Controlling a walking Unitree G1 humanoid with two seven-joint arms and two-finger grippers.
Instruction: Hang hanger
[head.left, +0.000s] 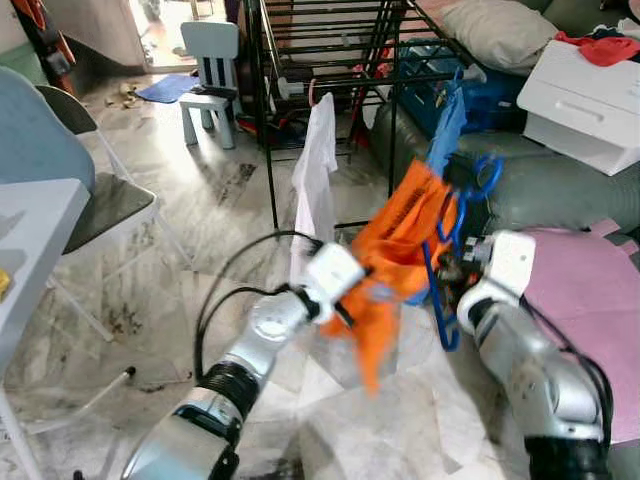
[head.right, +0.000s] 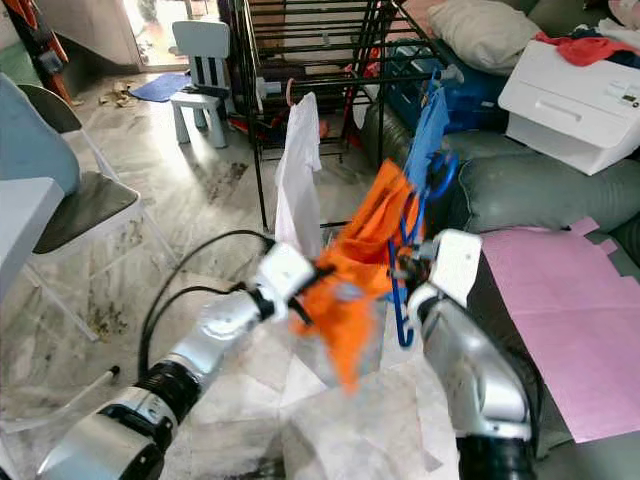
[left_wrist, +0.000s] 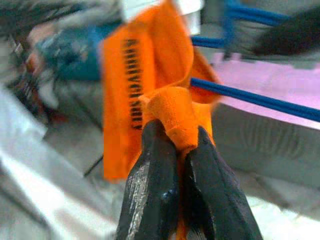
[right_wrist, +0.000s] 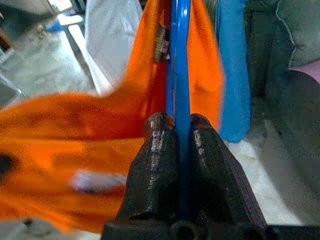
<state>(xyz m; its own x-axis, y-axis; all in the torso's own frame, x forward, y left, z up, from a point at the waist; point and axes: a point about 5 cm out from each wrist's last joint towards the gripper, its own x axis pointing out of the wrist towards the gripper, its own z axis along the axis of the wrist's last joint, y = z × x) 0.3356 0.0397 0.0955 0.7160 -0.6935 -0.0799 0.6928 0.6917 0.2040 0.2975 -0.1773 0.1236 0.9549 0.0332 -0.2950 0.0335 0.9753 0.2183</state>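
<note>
Left tool (left_wrist: 182, 155) pinched shut on the orange shirt (head.left: 395, 235). Right tool (right_wrist: 181, 132) just beside it, clamped on the blue hanger (head.left: 440, 290), shirt draped over. Drying rack (head.left: 330, 60) ahead, well apart. Not hung yet; lifting onto a bar left to do.

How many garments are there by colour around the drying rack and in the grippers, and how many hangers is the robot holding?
Orange garment, pinched in the left gripper: 1
White garment hanging on the black rack: 1
Blue garment hanging on the rack: 1
Blue hanger, clamped in the right gripper: 1
Total: 3 garments and 1 hanger, 4 things.
</note>
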